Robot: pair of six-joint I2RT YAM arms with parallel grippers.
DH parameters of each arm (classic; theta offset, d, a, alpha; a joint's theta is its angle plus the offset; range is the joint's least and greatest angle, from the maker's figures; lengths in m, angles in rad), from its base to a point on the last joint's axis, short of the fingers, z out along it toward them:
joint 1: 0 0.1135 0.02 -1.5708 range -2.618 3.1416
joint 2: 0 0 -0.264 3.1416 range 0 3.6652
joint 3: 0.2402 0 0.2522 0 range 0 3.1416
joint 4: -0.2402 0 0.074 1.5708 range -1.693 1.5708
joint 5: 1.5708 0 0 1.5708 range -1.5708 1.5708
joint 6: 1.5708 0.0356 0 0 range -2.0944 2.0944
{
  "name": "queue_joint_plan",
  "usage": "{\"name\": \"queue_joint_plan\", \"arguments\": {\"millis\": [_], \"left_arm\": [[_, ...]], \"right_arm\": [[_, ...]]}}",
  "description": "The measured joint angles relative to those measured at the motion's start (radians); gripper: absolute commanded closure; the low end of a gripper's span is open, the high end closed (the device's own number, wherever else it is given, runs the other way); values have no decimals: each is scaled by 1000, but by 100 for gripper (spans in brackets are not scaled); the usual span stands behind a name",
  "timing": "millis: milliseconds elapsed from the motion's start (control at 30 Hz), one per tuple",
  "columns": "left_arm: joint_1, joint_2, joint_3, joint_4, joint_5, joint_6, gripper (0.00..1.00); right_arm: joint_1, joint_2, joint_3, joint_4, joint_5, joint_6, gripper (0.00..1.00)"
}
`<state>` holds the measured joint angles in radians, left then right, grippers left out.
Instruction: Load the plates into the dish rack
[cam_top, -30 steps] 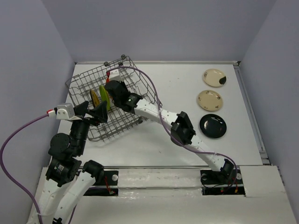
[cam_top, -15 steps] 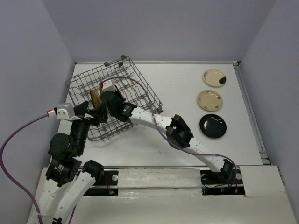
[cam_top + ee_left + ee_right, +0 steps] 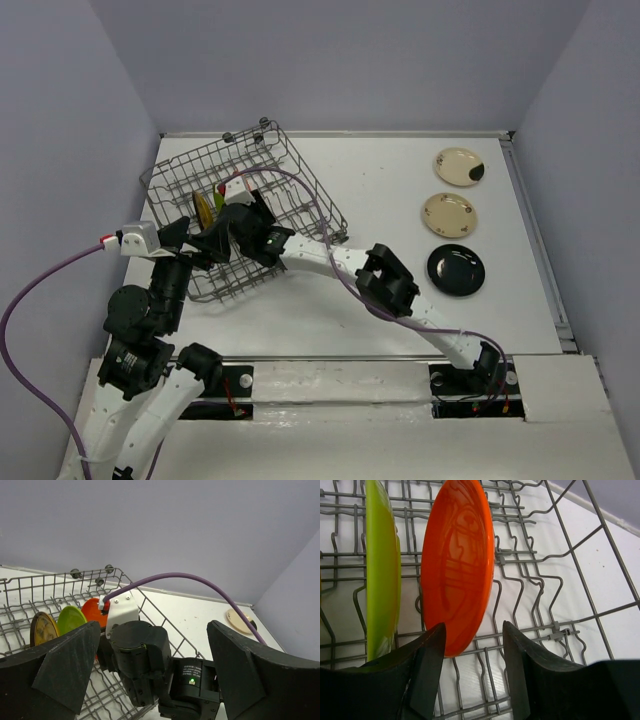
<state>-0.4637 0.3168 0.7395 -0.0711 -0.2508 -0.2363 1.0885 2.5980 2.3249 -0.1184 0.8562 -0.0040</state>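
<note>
The dish rack stands tilted at the far left of the table. Three plates stand on edge between its tines: dark gold, lime green and orange. My right gripper is inside the rack and open. Its fingers stand on either side of the orange plate's lower edge without pinching it. My left gripper hovers wide open at the rack's near edge, holding nothing. Two cream plates and a black plate lie flat at the right.
The right arm stretches across the table's middle from its base to the rack. A purple cable arcs over the rack's right rim. Grey walls close in the table on the left, back and right.
My right gripper went down and toward the near side into the rack with the orange plate, then opened and let it go between the tines. The left arm has not moved.
</note>
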Motion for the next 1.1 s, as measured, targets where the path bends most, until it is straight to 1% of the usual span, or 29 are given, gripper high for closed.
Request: {"name": "queue_joint_plan", "arguments": {"millis": [167, 267, 367, 433, 467, 500, 533, 567, 600, 633, 667, 700, 733, 767, 800, 833, 900, 1000, 1100], "left_arm": [[0, 0, 0, 0, 0, 0, 1], [0, 0, 0, 0, 0, 0, 1], [0, 0, 0, 0, 0, 0, 1], [0, -1, 0, 0, 0, 0, 1], [0, -2, 0, 0, 0, 0, 1], [-2, -5, 0, 0, 0, 0, 1], [-2, -7, -1, 0, 0, 0, 1], [-4, -11, -1, 0, 0, 0, 1], [-7, -15, -1, 0, 0, 0, 1], [-8, -18, -1, 0, 0, 0, 1], [-13, -23, -1, 0, 0, 0, 1], [-14, -26, -1, 0, 0, 0, 1], [-16, -30, -1, 1, 0, 0, 1], [-19, -32, -1, 1, 0, 0, 1], [-21, -34, -1, 0, 0, 0, 1], [-24, -36, -1, 1, 0, 0, 1], [-29, -39, -1, 0, 0, 0, 1], [-39, -40, -1, 0, 0, 0, 1], [-48, -40, -1, 0, 0, 1, 1]], "right_arm": [[0, -111, -136, 1, -21, 49, 38], [-1, -244, -269, -6, -44, 94, 37], [-10, -375, -367, 10, -72, 137, 38], [-28, -521, -500, 17, -109, 190, 44], [-42, -583, -567, 33, -134, 219, 48], [-68, -664, -650, 36, -153, 249, 59], [-100, -736, -734, 41, -182, 298, 63], [-152, -816, -815, 41, -200, 326, 76], [-212, -886, -905, 64, -248, 380, 79], [-322, -991, -1034, 64, -295, 452, 81], [-402, -1040, -1109, 72, -334, 485, 81], [-528, -1111, -1202, 75, -371, 534, 81], [-618, -1146, -1255, 74, -388, 562, 78], [-710, -1183, -1313, 70, -399, 591, 73], [-792, -1219, -1378, 71, -426, 615, 64], [-903, -1259, -1440, 64, -447, 644, 58], [-1008, -1299, -1499, 51, -475, 676, 50], [-1155, -1326, -1561, 95, -584, 723, 45], [-1258, -1297, -1571, 132, -679, 742, 45]]}}
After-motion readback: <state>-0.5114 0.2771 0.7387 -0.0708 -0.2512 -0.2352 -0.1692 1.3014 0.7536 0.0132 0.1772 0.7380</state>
